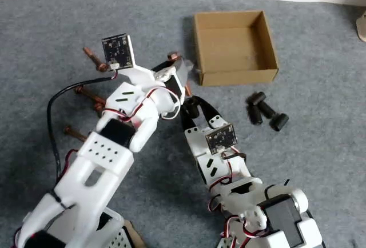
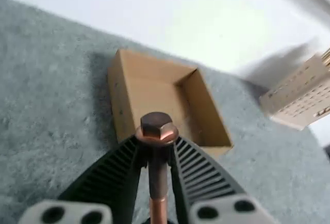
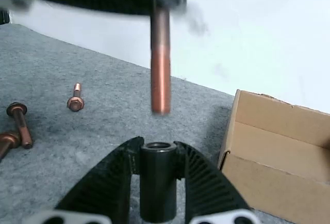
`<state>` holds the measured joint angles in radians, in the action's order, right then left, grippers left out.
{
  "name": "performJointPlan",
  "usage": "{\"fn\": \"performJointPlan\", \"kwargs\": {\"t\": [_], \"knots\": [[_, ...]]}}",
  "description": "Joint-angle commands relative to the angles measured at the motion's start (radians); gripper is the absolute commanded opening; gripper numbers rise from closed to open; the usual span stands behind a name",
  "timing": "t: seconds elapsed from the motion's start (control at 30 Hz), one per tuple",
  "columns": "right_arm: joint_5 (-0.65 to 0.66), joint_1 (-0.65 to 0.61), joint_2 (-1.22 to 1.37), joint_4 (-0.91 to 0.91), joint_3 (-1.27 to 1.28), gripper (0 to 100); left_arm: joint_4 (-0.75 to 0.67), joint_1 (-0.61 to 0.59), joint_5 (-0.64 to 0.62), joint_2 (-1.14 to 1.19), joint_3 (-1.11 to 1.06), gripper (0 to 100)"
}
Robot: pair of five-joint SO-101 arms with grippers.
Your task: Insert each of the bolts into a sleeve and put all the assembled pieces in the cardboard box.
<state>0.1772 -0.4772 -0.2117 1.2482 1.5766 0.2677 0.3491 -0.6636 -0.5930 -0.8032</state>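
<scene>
My left gripper [image 2: 156,144] is shut on a copper bolt [image 2: 156,129], hex head uppermost and shaft pointing down. My right gripper [image 3: 158,149] is shut on an upright black sleeve [image 3: 158,180]. The bolt's shaft [image 3: 161,64] hangs straight over the sleeve's open top, its tip a short gap above it. In the high view both grippers meet just left of the cardboard box [image 1: 237,78], left gripper [image 1: 182,72] above right gripper [image 1: 191,108]. The box [image 2: 124,95] looks empty.
Four loose black sleeves [image 1: 266,112] lie on the grey carpet below the box's right corner. Several spare bolts [image 1: 86,94] lie to the left under the left arm, also bolts [image 3: 76,100] beyond the sleeve. A pale object [image 2: 304,97] stands past the box.
</scene>
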Motion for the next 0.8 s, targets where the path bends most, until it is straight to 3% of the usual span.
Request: {"fn": "performJointPlan", "kwargs": {"t": [0.0,0.2,0.5,0.77], "knots": [[0.014,-0.001,-0.038,0.001,-0.005,0.5,-0.002,0.019,0.005,0.031,0.033,1],[0.012,0.035,-0.039,0.002,-0.008,0.5,-0.002,0.021,0.005,0.096,0.062,1],[0.006,0.077,-0.039,0.002,-0.008,0.5,0.002,0.076,0.153,0.110,0.056,1],[0.006,0.085,-0.039,0.002,-0.008,0.5,0.230,0.119,0.152,0.117,0.051,1]]}}
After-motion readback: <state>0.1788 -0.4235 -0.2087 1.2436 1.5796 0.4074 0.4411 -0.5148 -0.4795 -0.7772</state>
